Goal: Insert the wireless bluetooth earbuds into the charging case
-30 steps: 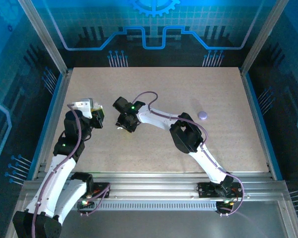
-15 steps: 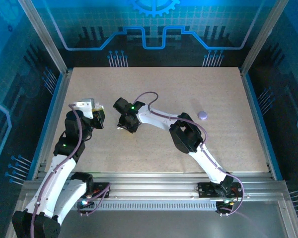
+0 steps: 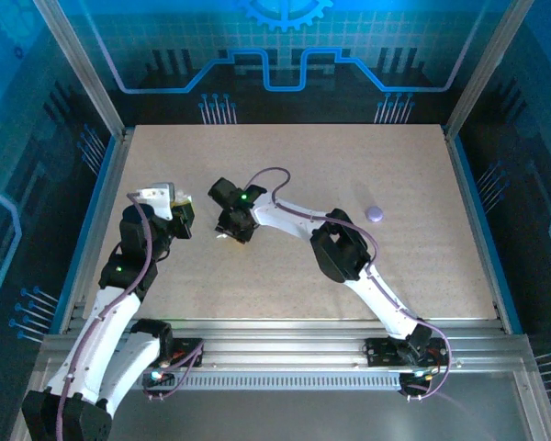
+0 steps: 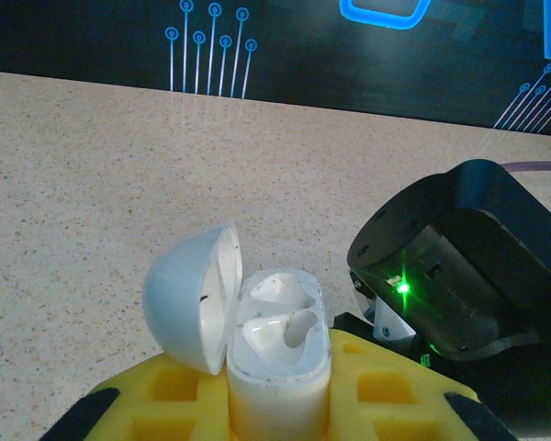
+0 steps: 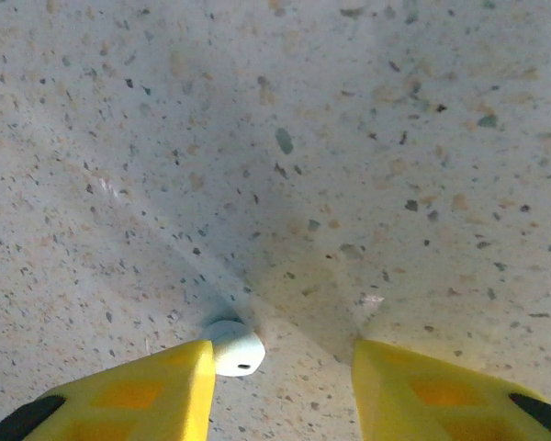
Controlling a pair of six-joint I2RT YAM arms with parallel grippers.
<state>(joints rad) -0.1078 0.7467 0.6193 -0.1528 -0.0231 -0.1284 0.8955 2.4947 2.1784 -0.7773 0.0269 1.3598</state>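
Clamping the charging case [image 4: 277,363] between its yellow fingers [image 4: 161,390], the left gripper [image 3: 181,219] is pressing in on the white body from both sides and holding it over the left part of the speckled table [image 3: 422,266]. The case's lid [image 4: 191,299] is standing swung open toward the left in the left wrist view, baring two wells; whether either well is holding anything I cannot tell. Just to the right of the case, the right arm's black wrist [image 4: 459,266] is showing a green light. The right gripper [image 5: 280,390] is hanging low over the table with its jaws spread and nothing pinched between them. One earbud [image 5: 232,348], a tiny white pellet, is lying on the table inside that gap, right at the inner edge of the finger on the picture's left and well clear of the other finger. In the top view the two grippers are sitting near each other, left of the table's middle, while a small pale purple puck [image 3: 375,214] is lying well apart to the right.
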